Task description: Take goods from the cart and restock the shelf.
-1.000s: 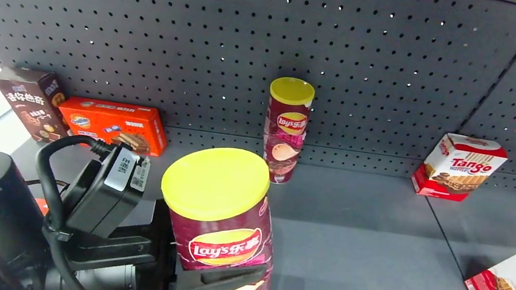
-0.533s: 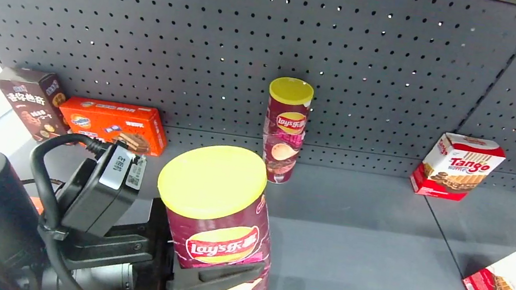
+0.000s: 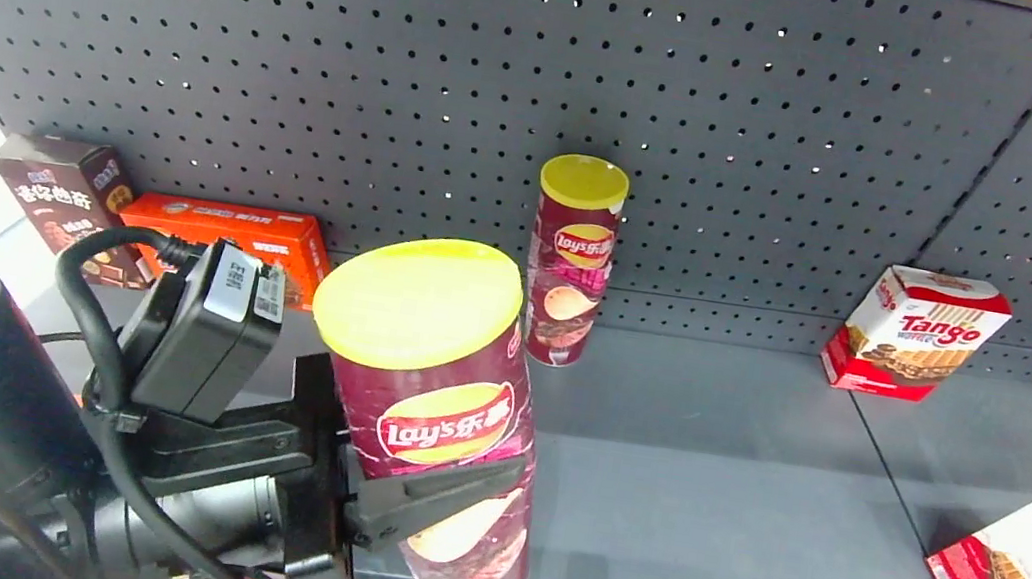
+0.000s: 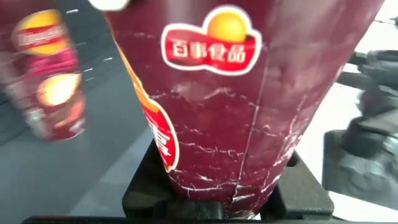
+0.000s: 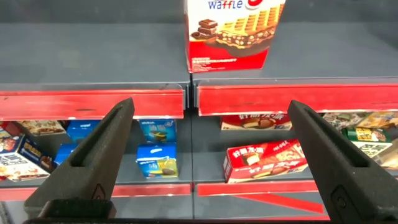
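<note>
Left gripper [image 3: 419, 478] of mine squeezes the chip can [image 3: 424, 368], which tilts in the air over the front edge of the shelf [image 3: 726, 521]. I think I should stand it straight, set it near the other can [image 3: 571, 257], then let go. Its red and yellow label faces out.

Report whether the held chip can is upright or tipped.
Slightly tipped: held by the left gripper, the chip can leans, yellow lid to the robot's left of its base.
</note>
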You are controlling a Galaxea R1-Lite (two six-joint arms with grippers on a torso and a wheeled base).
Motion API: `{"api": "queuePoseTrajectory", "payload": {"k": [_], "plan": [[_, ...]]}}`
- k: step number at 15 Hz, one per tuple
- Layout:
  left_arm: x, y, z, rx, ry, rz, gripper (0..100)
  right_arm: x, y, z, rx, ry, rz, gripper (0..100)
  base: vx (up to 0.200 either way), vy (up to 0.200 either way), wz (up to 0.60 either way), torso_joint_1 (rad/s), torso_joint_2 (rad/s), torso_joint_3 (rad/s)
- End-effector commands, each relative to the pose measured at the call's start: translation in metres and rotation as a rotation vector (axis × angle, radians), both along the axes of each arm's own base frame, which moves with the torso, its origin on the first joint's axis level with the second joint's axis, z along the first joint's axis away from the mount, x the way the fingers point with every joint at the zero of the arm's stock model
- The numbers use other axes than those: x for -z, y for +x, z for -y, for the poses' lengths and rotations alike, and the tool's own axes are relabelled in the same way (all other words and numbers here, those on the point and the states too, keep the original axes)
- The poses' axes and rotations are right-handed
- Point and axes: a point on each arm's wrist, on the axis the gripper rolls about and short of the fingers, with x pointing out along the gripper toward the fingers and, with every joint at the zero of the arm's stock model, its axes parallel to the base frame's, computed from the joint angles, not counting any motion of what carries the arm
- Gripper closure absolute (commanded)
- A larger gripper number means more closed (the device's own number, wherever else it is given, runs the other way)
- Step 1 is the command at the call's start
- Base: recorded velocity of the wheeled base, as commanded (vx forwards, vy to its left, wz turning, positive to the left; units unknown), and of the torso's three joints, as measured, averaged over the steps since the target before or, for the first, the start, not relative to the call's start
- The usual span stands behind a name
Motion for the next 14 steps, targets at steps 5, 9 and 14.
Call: {"api": "queuePoseTrajectory", "payload": {"k": [5, 9, 14], "plan": [[-0.002, 0.01, 0.004, -0.03, -0.003, 0.0, 100, -0.126, 0.019, -0.001, -0.089, 0.119, 0.027, 0, 0.0, 0.0, 0.0, 0.0, 0.0, 0.0], [0.0, 0.026, 0.003, -0.067, -0.001, -0.002, 100, -0.138, 0.057, -0.009, -0.332, -0.045, -0.116, 0, 0.0, 0.0, 0.0, 0.0, 0.0, 0.0], [-0.004, 0.032, -0.013, -0.067, -0.005, 0.005, 100, -0.159, 0.129, -0.039, -0.525, -0.093, -0.164, 0, 0.0, 0.0, 0.0, 0.0, 0.0, 0.0]]}}
